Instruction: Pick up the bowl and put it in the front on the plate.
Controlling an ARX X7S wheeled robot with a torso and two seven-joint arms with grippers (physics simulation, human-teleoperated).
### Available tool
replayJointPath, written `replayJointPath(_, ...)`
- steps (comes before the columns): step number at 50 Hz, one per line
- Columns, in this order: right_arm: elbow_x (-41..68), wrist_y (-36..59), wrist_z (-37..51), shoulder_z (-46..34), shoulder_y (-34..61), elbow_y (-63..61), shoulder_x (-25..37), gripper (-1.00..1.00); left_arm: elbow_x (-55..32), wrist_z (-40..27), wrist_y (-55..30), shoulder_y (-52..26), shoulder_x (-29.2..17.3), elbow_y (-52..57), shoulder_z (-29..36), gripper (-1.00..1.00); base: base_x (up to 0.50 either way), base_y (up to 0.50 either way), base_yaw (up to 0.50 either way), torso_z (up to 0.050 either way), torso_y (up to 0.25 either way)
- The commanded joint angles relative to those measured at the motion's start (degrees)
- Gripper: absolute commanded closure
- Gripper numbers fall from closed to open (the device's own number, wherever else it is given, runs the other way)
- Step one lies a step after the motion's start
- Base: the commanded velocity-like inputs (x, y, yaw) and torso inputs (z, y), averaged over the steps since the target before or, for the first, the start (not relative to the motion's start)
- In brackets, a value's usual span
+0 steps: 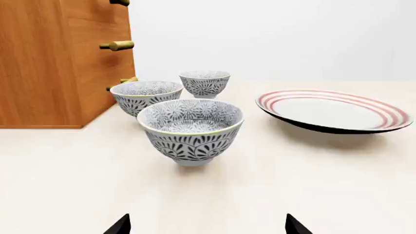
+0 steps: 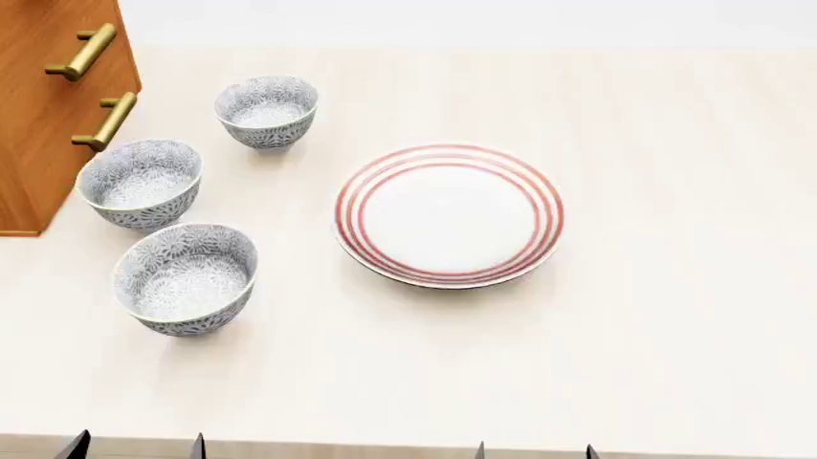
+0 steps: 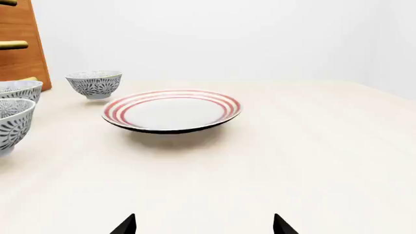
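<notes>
Three grey-and-white floral bowls stand in a row on the pale table. The front bowl (image 2: 187,277) (image 1: 190,127) is the nearest one, directly ahead of my left gripper (image 1: 208,226), which is open and empty. To its right lies the plate (image 2: 449,214) (image 1: 334,110) (image 3: 171,109), white with red rings and bare. My right gripper (image 3: 204,225) faces the plate, open and empty. In the head view only the fingertips of the left gripper (image 2: 137,447) and right gripper (image 2: 535,450) show at the near table edge.
The middle bowl (image 2: 141,182) and far bowl (image 2: 267,112) sit behind the front one. A wooden cabinet (image 2: 45,105) with brass handles stands at the far left, close to the middle bowl. The table's near edge (image 2: 408,449) runs by the fingertips.
</notes>
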Motion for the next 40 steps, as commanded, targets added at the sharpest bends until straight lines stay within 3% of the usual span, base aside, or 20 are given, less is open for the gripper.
replayJointPath(1, 4.08, -0.17, 5.12, -4.71, 0.16, 1.32, 3.81, -1.0, -3.02, -4.21, 2.29, 0.4, -4.16, -0.38, 5.49, -1.0, 0.0, 0.0, 0.0, 0.0, 0.0)
replayJointPath(2, 0.62, 0.28, 0.87, -0.69, 0.09, 0.22, 0.5, -1.0, -0.56, -0.67, 0.58, -0.11, -0.56, -0.61, 0.61, -1.0, 0.0, 0.0, 0.0, 0.0, 0.0)
replayJointPath(27, 3.06, -0.13, 5.67, -4.55, 0.28, 0.0, 3.89, -1.0, -3.12, -4.95, 1.64, 0.11, -3.89, 0.19, 4.59, -1.0, 0.0, 0.0, 0.0, 0.0, 0.0)
replayJointPath(31, 3.67, -3.84, 6.41, -4.19, -0.44, -1.14, 4.04, -1.0, -2.59, -6.14, 6.35, 1.02, -4.14, 1.31, 4.55, -1.0, 0.0, 0.0, 0.0, 0.0, 0.0)
replayJointPath(36, 7.79, -16.37, 6.26, -2.31, -2.74, -4.2, 3.51, -1.0, 2.43, -10.78, 21.55, 3.98, -4.39, 4.51, 3.63, -1.0, 0.0, 0.0, 0.0, 0.0, 0.0)
replayJointPath(40, 8.29, -18.59, 6.93, -2.27, -3.11, -4.49, 3.6, -1.0, 4.43, -12.19, 23.57, 4.63, -4.68, 5.8, 3.88, -1.0, 0.0, 0.0, 0.0, 0.0, 0.0)
